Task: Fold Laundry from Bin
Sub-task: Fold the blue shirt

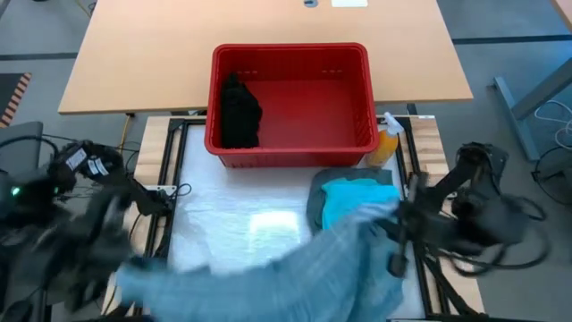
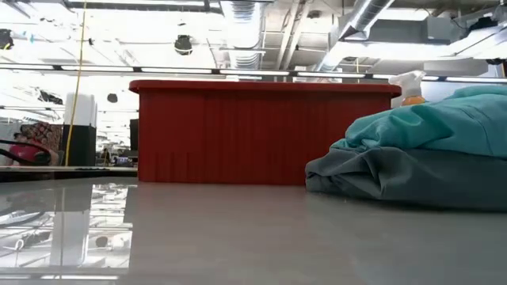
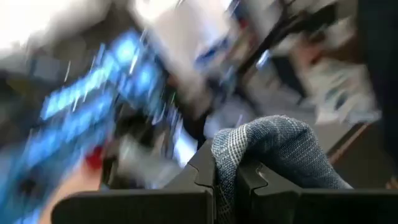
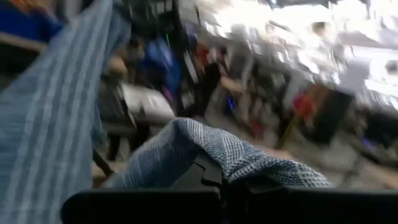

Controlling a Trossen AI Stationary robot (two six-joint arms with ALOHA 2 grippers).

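Observation:
A blue-grey striped cloth [image 1: 295, 273] spans the table's near side between my two grippers. My left gripper [image 1: 123, 268] is shut on its left end and my right gripper [image 1: 393, 231] on its right end. The red bin [image 1: 290, 103] stands at the far side, with a black garment [image 1: 239, 112] lying inside at its left. In front of the bin's right corner a teal garment [image 1: 350, 199] lies on top of a grey-green one [image 1: 317, 201]. The low view shows this pile [image 2: 420, 150] resting on the table and neither gripper. My left gripper pinches a bunched fold of the striped cloth [image 3: 231, 163] between its two fingers [image 3: 202, 171]. The fold bulges out past the fingertips. My right gripper pinches another bunched fold of the same cloth [image 4: 208, 149] between its fingers. The cloth runs off from there toward the other arm [image 4: 56, 118].
An orange spray bottle [image 1: 386, 143] stands by the bin's near right corner, behind the pile. White table surface [image 1: 232, 224] lies bare between the bin and the cloth. A tan table [image 1: 161, 54] lies beyond the bin.

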